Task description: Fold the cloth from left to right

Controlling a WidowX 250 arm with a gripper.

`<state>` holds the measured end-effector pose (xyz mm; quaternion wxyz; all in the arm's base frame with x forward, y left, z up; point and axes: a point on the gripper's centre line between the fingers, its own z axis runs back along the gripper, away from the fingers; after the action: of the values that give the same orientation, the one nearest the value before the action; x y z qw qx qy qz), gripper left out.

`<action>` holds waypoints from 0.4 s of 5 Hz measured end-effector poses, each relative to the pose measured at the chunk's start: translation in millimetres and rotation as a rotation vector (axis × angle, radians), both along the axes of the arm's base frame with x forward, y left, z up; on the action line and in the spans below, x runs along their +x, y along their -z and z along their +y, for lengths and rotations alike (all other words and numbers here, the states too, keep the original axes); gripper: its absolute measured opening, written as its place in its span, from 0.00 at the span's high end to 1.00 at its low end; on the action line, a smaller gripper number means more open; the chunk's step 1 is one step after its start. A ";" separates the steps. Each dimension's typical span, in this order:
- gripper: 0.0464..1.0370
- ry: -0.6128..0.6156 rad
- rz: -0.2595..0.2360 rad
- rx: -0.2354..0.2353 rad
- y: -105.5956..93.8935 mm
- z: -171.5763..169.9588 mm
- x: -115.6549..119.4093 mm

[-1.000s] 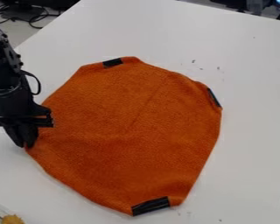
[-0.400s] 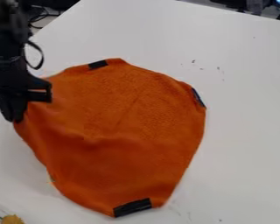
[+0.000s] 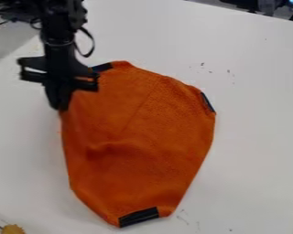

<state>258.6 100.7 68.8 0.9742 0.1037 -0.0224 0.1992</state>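
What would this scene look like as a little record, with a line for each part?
Cloth: orange, spread out, not folded over
Gripper: black, at the cloth's edge on the picture's left, closed on it
Black patches: three along the cloth's rim, at top, right and bottom
Surface: white table, with small dark marks
Corner, lower left: small yellowish-brown thing, cut off by the picture's edge

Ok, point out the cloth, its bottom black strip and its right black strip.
Orange cloth [image 3: 138, 137], camera view: middle of its upper face.
Bottom black strip [image 3: 138, 216], camera view: its centre.
Right black strip [image 3: 208, 102], camera view: its centre.
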 end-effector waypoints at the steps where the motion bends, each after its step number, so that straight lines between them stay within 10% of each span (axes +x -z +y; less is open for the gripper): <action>1: 0.97 0.066 -0.014 -0.037 6.7 -18.4 30.6; 2: 0.97 0.113 -0.040 -0.094 20.5 -33.3 53.5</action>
<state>312.1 67.3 48.3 0.9871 0.0523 -0.0381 0.1466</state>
